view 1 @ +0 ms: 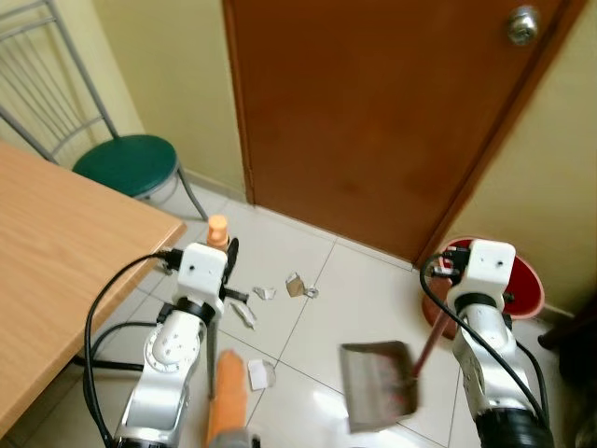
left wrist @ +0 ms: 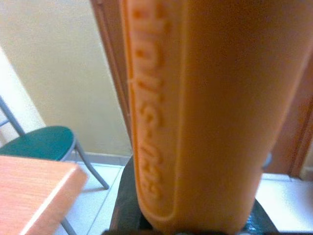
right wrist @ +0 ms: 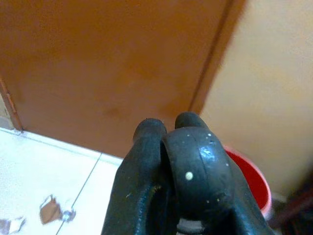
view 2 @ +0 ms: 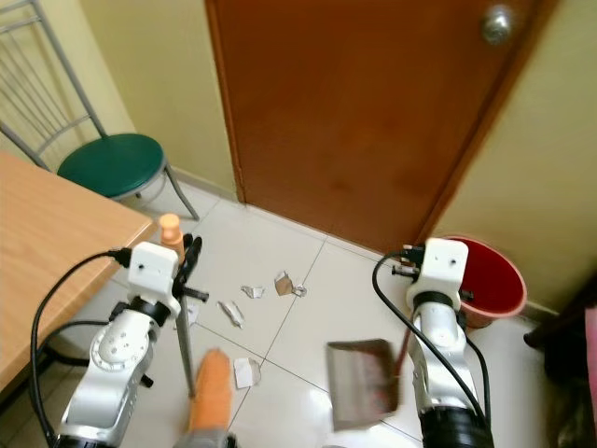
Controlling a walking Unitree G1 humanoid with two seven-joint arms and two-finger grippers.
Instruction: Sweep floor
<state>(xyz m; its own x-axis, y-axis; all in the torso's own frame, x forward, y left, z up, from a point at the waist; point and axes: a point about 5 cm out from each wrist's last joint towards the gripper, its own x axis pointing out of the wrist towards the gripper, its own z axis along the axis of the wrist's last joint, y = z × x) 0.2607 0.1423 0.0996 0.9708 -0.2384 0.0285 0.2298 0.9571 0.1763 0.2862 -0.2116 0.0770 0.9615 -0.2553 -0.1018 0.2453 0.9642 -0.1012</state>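
Observation:
My left gripper (view 1: 229, 252) is shut on the orange-capped top of a broom handle (view 1: 217, 228). The grey pole runs down to the orange broom head (view 1: 227, 392) on the white tiles. In the left wrist view the orange handle (left wrist: 195, 112) sits close against the lens. My right gripper (view 1: 449, 269) is shut on the dark handle (view 1: 425, 342) of a grey dustpan (view 1: 377, 385), which hangs low over the floor to the right of the broom. Paper scraps (view 1: 265, 293) and a brown scrap (view 1: 297, 285) lie on the tiles between the broom and the door.
A brown door (view 1: 373, 112) closes the room ahead. A red bucket (view 1: 528, 286) stands in the right corner behind my right arm. A wooden table (view 1: 56, 233) edges the left side, with a green-seated metal chair (view 1: 126, 163) behind it.

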